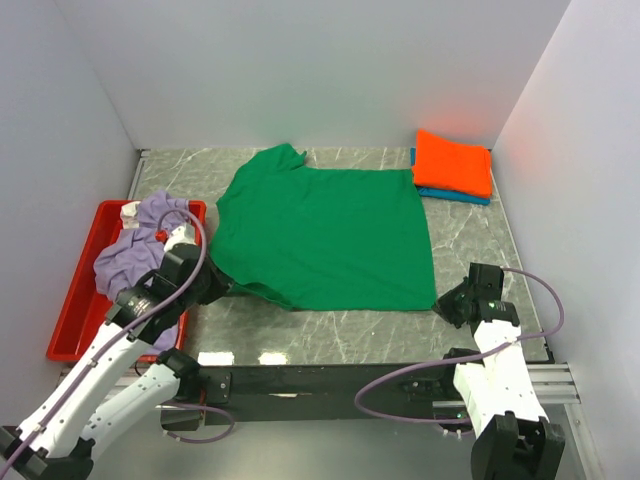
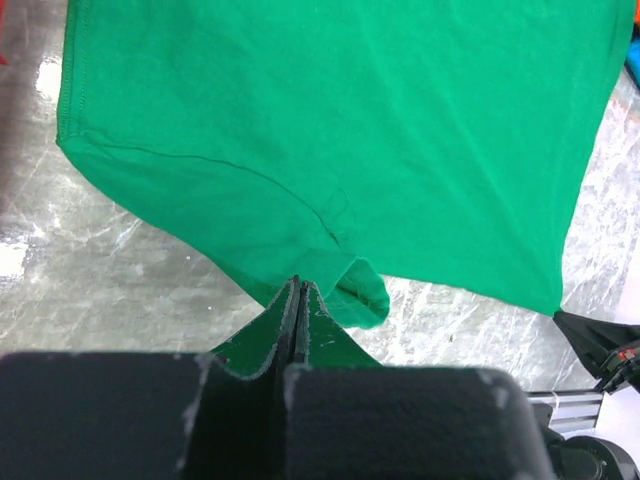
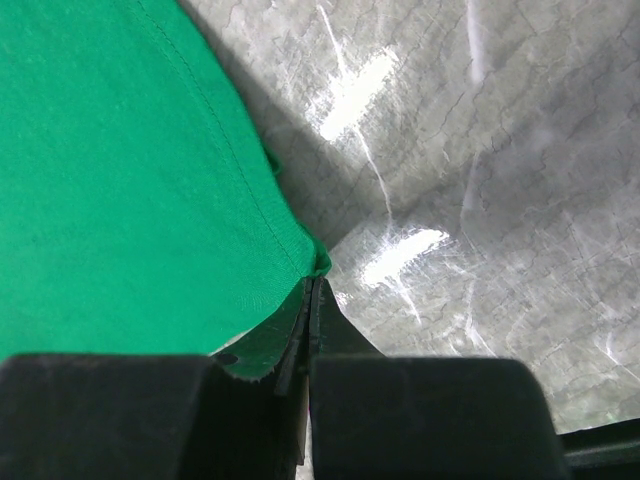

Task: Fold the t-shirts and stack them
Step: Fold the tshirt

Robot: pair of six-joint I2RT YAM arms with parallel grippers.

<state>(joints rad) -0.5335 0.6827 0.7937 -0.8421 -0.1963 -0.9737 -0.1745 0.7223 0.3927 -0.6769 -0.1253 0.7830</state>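
Observation:
A bright green t-shirt [image 1: 320, 230] lies spread on the marble table. My left gripper [image 1: 222, 288] is shut on its near left part by the sleeve; in the left wrist view the green t-shirt [image 2: 340, 130] runs into the closed left gripper [image 2: 297, 285]. At the near right corner of the hem my right gripper [image 1: 445, 303] is shut; the right wrist view shows that corner of the green t-shirt [image 3: 130, 180] pinched at the right gripper [image 3: 312, 282]. A folded orange t-shirt [image 1: 453, 162] rests on a folded blue one [image 1: 455, 195] at the back right. A lavender t-shirt [image 1: 140, 250] lies crumpled in the tray.
A red plastic tray [image 1: 75, 300] stands at the left edge of the table. White walls close in the left, back and right sides. A black rail [image 1: 330, 380] runs along the near edge between the arm bases.

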